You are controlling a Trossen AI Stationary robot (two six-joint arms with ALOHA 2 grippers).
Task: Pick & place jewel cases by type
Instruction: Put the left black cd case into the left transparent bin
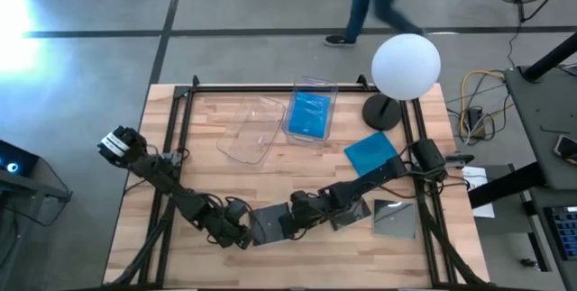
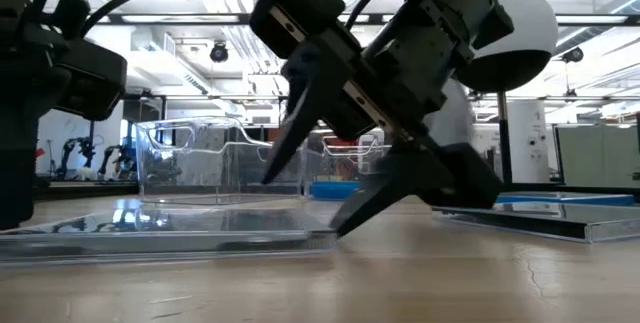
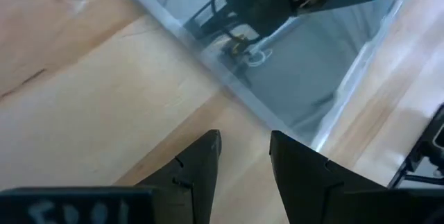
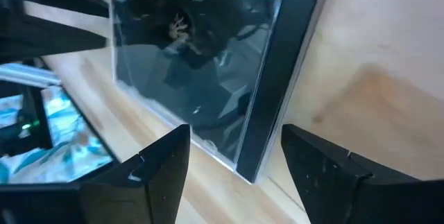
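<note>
A glossy dark jewel case (image 1: pixel 264 225) lies flat near the table's near edge, between both grippers. My left gripper (image 1: pixel 239 234) is open at its left side; in the left wrist view the fingers (image 3: pixel 246 141) stop just short of the case's edge (image 3: pixel 257 109). My right gripper (image 1: pixel 285 222) is open wide at its right side, slanting down, with a case corner (image 4: pixel 248 172) between the fingers. Two more glossy cases (image 1: pixel 394 219) (image 1: pixel 350 212) and a blue case (image 1: pixel 370 153) lie to the right. Another blue case (image 1: pixel 310 113) lies in a clear bin. My right gripper comes at the case's right end slanting down from the right. Its lower fingertip (image 2: pixel 342 229) is down at table level right beside the case's edge (image 2: pixel 322 233); I cannot tell whether it touches. The upper finger (image 2: pixel 290 133) stands clear above the case.
Two clear bins stand at the far side, one empty (image 1: pixel 250 129), one (image 1: pixel 323 88) holding the blue case. A white globe lamp (image 1: pixel 406 66) stands at the far right. A black frame (image 1: pixel 171 147) rims the table. A person walks beyond the far edge.
</note>
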